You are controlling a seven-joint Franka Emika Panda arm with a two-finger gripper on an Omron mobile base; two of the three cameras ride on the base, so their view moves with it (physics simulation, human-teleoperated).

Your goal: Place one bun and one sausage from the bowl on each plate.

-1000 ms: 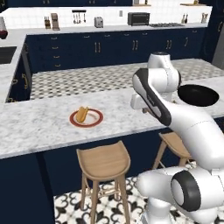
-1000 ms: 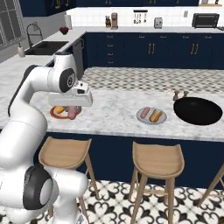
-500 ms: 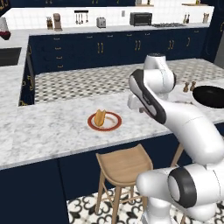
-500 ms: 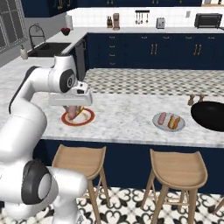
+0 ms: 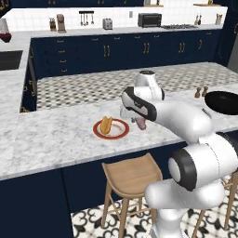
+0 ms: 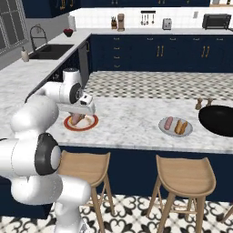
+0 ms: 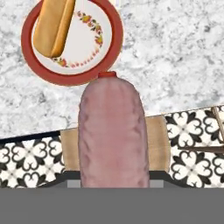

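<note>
One sausage [image 7: 111, 133] rises large in the hand view: a stubby pinkish-red cylinder, rounded at its far end, with faint lengthwise ridges on a matt skin. It is clamped in the gripper [image 5: 140, 123], whose finger tips show on either side of it at the bottom of that view. In the left base view the same sausage [image 5: 140, 123] hangs as a small pink stub below the hand, above the marble counter [image 5: 56, 139] and just beside the white plate with the red-brown rim [image 5: 119, 134].

That plate [image 7: 101, 59] has a ring of small floral marks inside its rim. On it lies one bun [image 7: 53, 25], golden-orange on top, paler tan along the side, set toward one edge of the plate; the rest of the plate surface is bare. In the right base view the hand covers part of this plate [image 6: 87, 125].

Second pair, on the grey plate [image 6: 169, 131]: a sausage [image 6: 169, 123] and a bun [image 6: 181, 127] lie side by side, touching or nearly so. This plate sits well apart from the rimmed one, further along the same counter.

Just beyond the grey plate is the black bowl [image 6: 218, 119], wide and shallow; its contents cannot be made out. Two small shakers [image 6: 203, 103] stand near its far rim.

Wooden stools [image 6: 184, 174] stand under the counter edge, over a patterned tile floor [image 7: 28, 157].
</note>
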